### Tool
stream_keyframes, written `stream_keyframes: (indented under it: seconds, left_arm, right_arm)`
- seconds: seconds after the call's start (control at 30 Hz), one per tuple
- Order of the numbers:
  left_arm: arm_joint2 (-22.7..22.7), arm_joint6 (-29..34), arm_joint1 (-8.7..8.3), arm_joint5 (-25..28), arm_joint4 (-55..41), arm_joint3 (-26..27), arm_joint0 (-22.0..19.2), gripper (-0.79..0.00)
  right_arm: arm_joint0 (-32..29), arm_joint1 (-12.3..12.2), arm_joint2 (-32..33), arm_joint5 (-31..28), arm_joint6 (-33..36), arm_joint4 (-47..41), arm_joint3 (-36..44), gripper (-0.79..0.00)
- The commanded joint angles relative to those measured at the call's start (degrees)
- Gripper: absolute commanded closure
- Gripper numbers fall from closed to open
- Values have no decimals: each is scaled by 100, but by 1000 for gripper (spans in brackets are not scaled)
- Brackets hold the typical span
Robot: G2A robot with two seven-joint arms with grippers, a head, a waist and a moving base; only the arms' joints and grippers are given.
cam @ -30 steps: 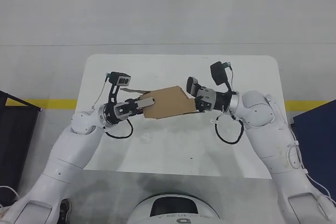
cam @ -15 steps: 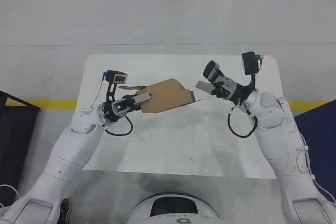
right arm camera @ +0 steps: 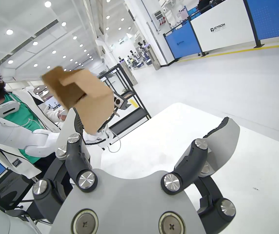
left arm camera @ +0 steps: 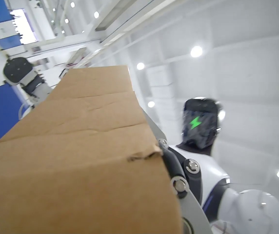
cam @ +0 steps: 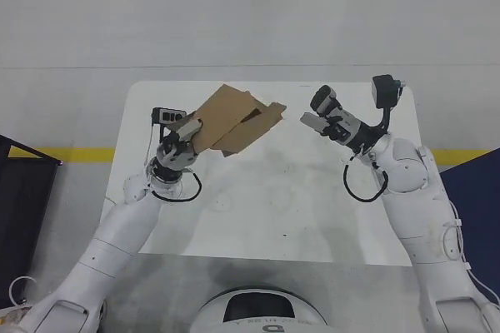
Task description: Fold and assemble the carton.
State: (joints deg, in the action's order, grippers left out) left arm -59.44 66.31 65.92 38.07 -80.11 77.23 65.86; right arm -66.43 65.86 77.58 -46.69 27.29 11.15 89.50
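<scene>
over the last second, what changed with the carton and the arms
The right gripper let go of the carton and drew back toward the table's far right, fingers open. The left gripper swung the carton up and toward the far left edge. The left gripper stayed shut on it.

The right gripper (cam: 316,111), which a second ago clasps the right edge of the carton (cam: 233,118), is now off it. Its fingers are spread, and it sits drawn back toward the far right corner of the table (cam: 275,216), well apart from the cardboard. The left gripper (cam: 191,131) now holds the carton alone. The carton is no longer over the table's middle but nearer the far left edge, raised and turned.
</scene>
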Motion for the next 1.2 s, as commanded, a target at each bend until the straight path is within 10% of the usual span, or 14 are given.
stream_keyframes:
  seconds: [0.0, 0.43, 1.17]
  left_arm:
    - [101, 293, 106, -303, -714, -482, -131, 0]
    - [461, 2169, 877, -2179, -2482, -2322, -800, 0]
    - [-38, 2169, 1109, -2436, -1034, -1966, -440, 0]
  right_arm:
    - [0, 0, 0, 0, 0, 0, 0, -785]
    - [4, 20, -168, 325, 25, -93, 23, -785]
    - [601, 92, -1016, 654, 700, -232, -25, -785]
